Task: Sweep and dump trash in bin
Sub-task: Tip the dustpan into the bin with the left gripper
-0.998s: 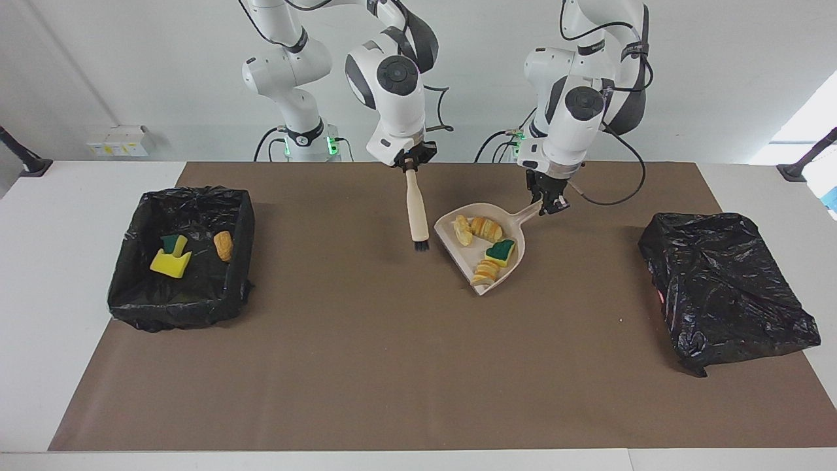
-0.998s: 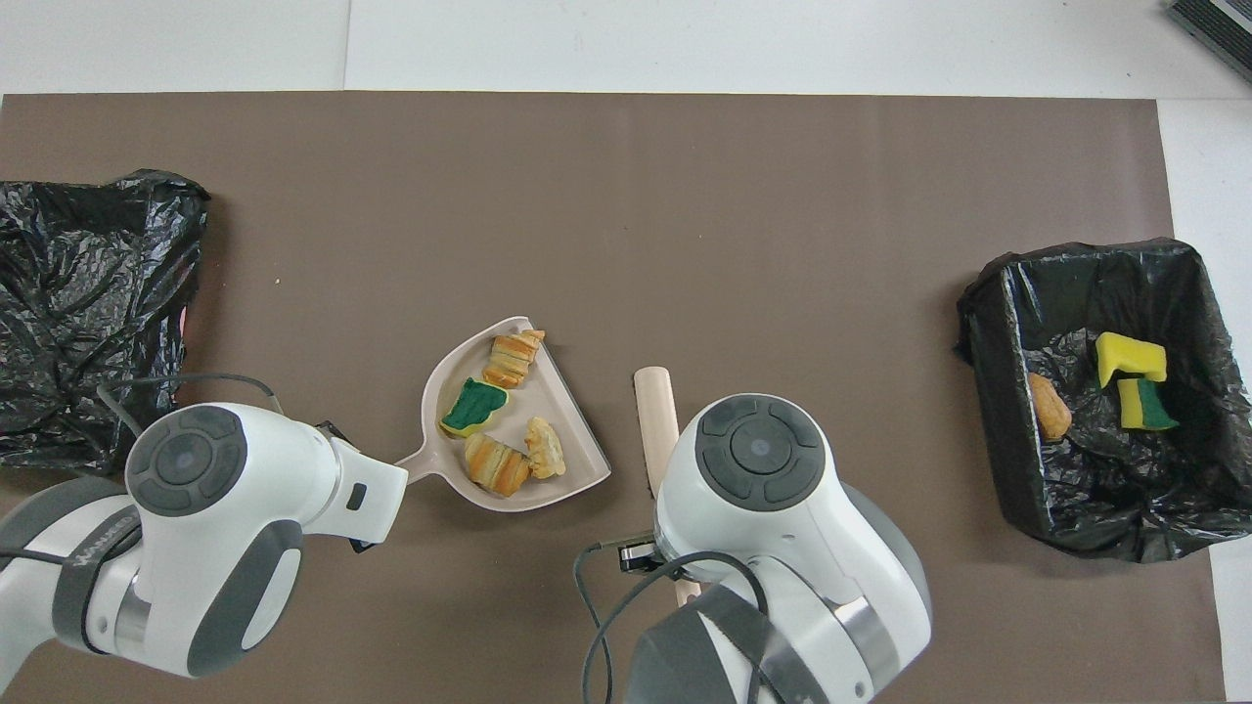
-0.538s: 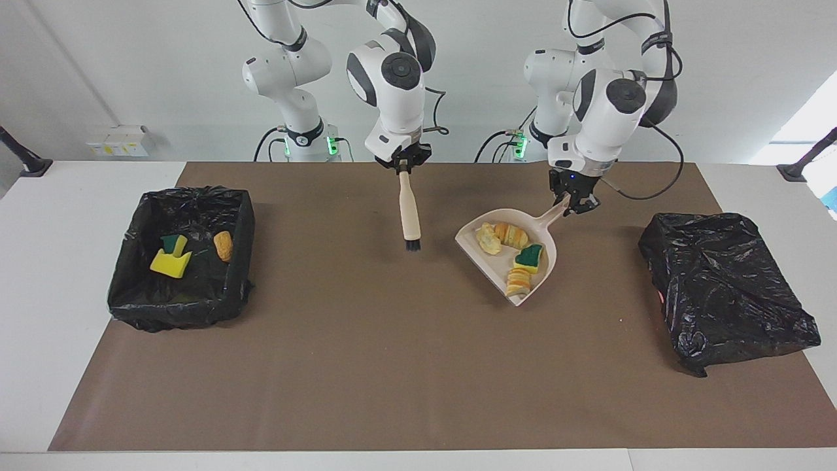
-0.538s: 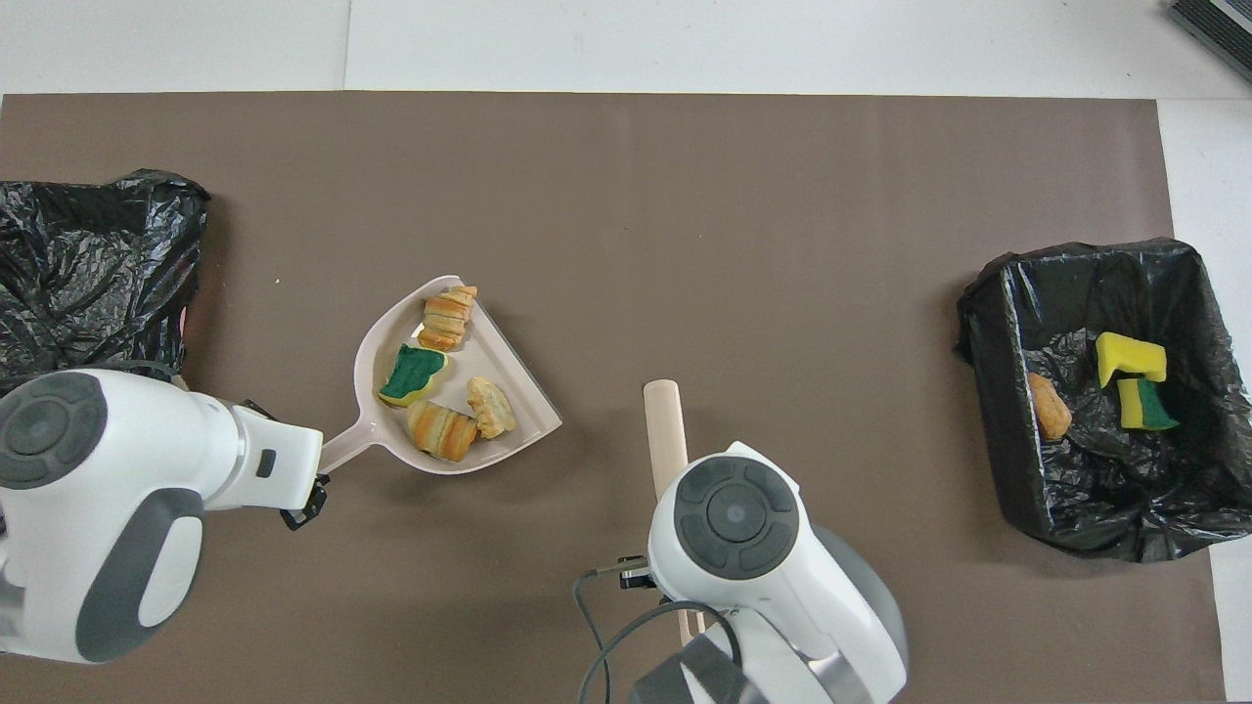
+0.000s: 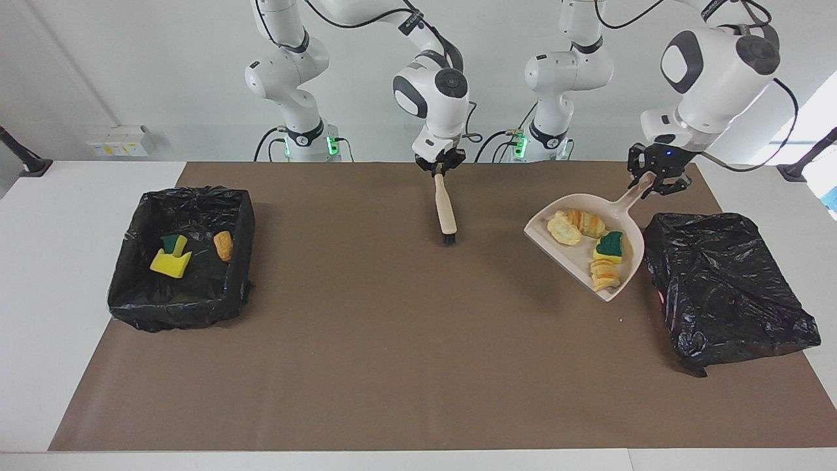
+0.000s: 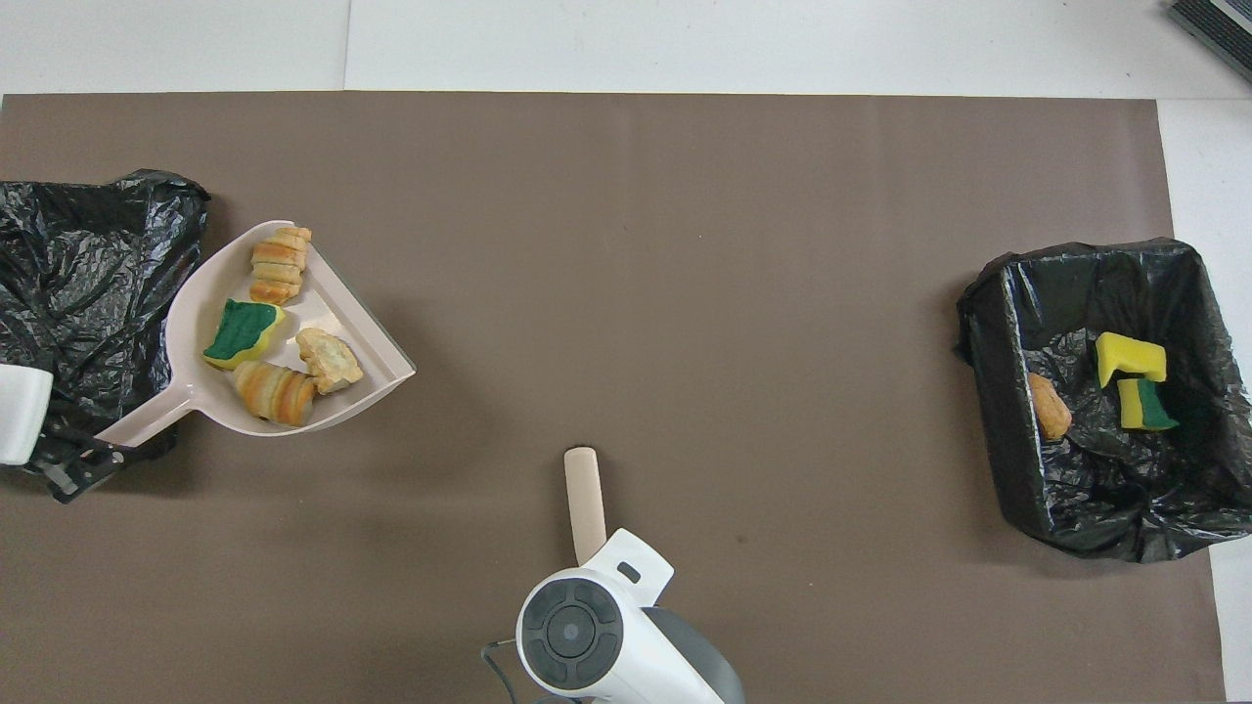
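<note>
Now, line by line:

Left pincer (image 5: 656, 175): clamped on the dustpan (image 5: 588, 245) handle, up over the bench (image 5: 392, 366) edge at the left arm's end, just beside the crumpled bag (image 5: 726, 288).

Dustpan: carried level, its open lip pointing toward the bench middle; its rounded back overlaps the bag's edge in the overhead view.

Trash in pan (image 5: 592, 242): four scraps, three bread-like chunks and one green-backed sponge piece, all lying inside the pan.

Right pincer (image 5: 439, 167): gripping the brush (image 5: 446, 212) by its handle top, bristles hanging down over the bench middle, near the robots' edge.

Just changed: a second ago the dustpan was at the bench middle beside the brush; it has since travelled, loaded, to the left arm's end. The brush has drawn away from it toward the robots' edge and a little toward the left arm's end.

Meaning: sweeping looks finished and the dump stage is under way; no scraps lie loose on the bench.

Open bin (image 5: 180, 261): at the right arm's end, black-lined, already holding three scraps (image 5: 173, 256): two sponge pieces and one bread chunk.

In the way: the crumpled bag looks closed over whatever it covers, with no opening showing, so tipping here could spill scraps onto plastic. The open bin is well apart, at the other end.

Risk: a tilt toward the lip would let chunks roll out.
</note>
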Robot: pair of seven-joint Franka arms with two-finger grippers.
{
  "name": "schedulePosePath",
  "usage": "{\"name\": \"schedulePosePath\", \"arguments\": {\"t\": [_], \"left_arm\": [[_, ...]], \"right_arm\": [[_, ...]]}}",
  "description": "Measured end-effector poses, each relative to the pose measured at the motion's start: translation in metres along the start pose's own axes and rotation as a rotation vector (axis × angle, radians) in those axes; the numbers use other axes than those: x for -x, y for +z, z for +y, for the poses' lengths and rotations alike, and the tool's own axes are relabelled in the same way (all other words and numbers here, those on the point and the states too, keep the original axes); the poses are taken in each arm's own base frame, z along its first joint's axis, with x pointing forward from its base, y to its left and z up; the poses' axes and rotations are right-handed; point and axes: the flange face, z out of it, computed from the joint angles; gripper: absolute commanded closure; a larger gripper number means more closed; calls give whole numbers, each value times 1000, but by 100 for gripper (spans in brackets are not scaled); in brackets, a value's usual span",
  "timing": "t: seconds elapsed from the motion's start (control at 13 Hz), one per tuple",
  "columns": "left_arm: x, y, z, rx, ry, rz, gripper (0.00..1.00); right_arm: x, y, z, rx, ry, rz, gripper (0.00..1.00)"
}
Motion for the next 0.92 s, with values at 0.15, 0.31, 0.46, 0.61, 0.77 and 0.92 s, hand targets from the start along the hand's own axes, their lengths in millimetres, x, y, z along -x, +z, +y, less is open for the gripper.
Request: {"name": "schedulePosePath", "arguments": {"t": [0.15,0.31,0.46,0.61,0.77,0.92], "left_arm": [[32,-23,-43,5,18,-47,100],[73,-44,-90,-24,41,-89,100],[114,-49,-122,-41,13,-102,100],[154,-53,-142,-76,-39,-112,100],[185,-60,-154,-145,-52,-190,100],[191,-64,-157,-179,-45,-255,100]], "right_arm": [[-4,-12,1,6,12,-3,0],[-18,-48,11,-12,40,13,0],[-34,-92,34,-14,58,16,0],[-48,-131,63,11,3,11,0],[-64,-166,96,40,-51,11,0],[-80,-194,128,59,-103,19,0]]}}
